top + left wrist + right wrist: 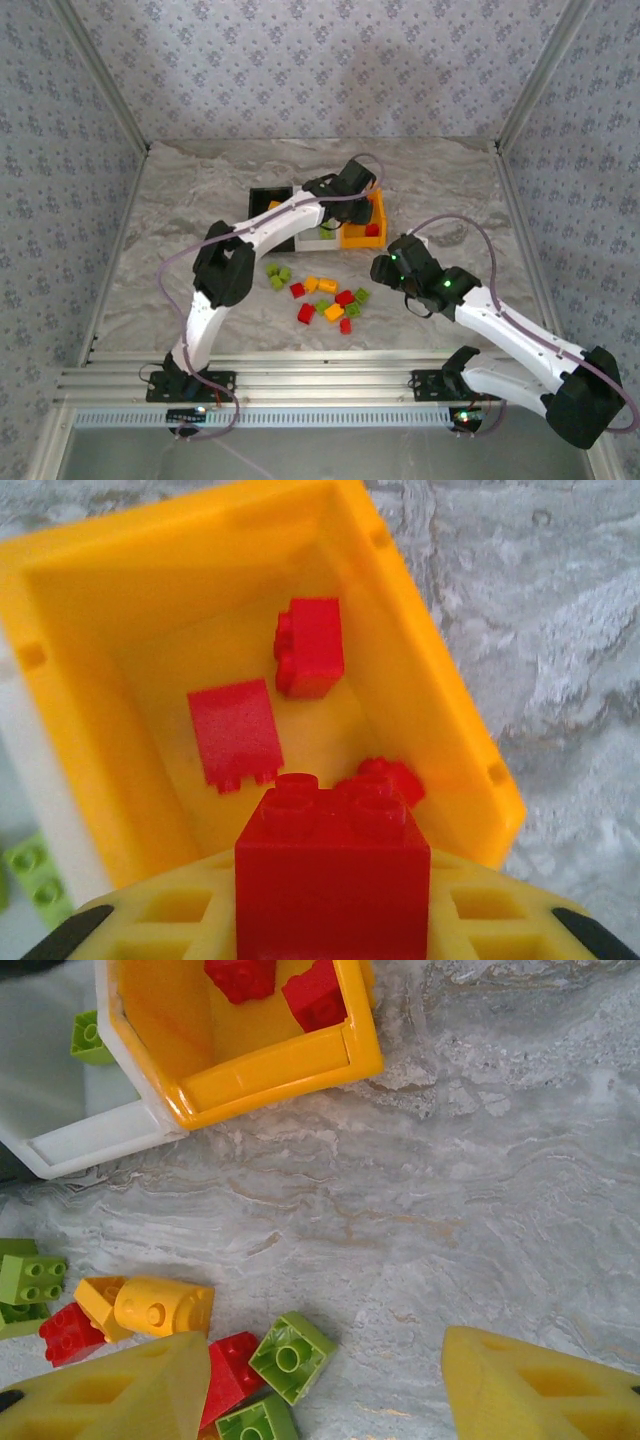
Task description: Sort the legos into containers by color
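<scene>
Legos: small studded plastic bricks in red, lime green and orange-yellow. A loose pile (325, 295) lies mid-tabletop (200, 170) toward the near edge; three red bricks (310, 645) lie in the orange bin (90, 610) and two lime bricks lie in the white bin (90, 1135), both bins standing side by side with the black bin (268, 200) behind the pile. Left gripper (330, 935): claw clamped on a glossy red brick (332, 865), above the orange bin's open top. Right gripper (325, 1385): claw apart, nothing held, above the pile's right side.
</scene>
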Controlling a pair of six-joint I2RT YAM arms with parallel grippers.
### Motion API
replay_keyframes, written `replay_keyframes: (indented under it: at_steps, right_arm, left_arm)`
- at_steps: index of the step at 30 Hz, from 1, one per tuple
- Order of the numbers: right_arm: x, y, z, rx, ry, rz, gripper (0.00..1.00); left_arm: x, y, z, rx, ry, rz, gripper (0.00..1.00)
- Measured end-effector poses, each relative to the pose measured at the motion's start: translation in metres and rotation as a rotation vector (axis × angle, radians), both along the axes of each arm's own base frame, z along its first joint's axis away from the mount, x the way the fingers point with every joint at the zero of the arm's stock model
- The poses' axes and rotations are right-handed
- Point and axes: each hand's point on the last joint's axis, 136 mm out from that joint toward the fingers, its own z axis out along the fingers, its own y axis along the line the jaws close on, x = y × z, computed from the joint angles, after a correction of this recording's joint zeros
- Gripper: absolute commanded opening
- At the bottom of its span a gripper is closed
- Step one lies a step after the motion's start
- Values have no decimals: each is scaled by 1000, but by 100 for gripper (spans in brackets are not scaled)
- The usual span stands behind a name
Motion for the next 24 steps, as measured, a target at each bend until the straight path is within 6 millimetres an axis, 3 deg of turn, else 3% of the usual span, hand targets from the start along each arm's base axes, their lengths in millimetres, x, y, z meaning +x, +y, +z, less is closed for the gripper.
replay_keyframes:
  at_steps: [6, 13, 16, 22, 24]
  right_arm:
    - [-4, 0, -6, 1, 18, 8, 67]
    - [-7, 11, -9, 36, 30, 48, 68]
    - [-13, 24, -13, 45, 49, 97, 68]
    - [-46, 64, -41, -15, 134, 281, 67]
    - [-60, 76, -51, -44, 159, 342, 66]
  left_arm:
    - [12, -12, 8, -18, 1, -3, 67]
    - [4, -13, 27, -67, -4, -12, 87]
    - [-22, 4, 40, -95, 0, -13, 99]
    - [-103, 54, 83, -209, -47, -24, 99]
    - [-131, 73, 88, -237, -65, -17, 99]
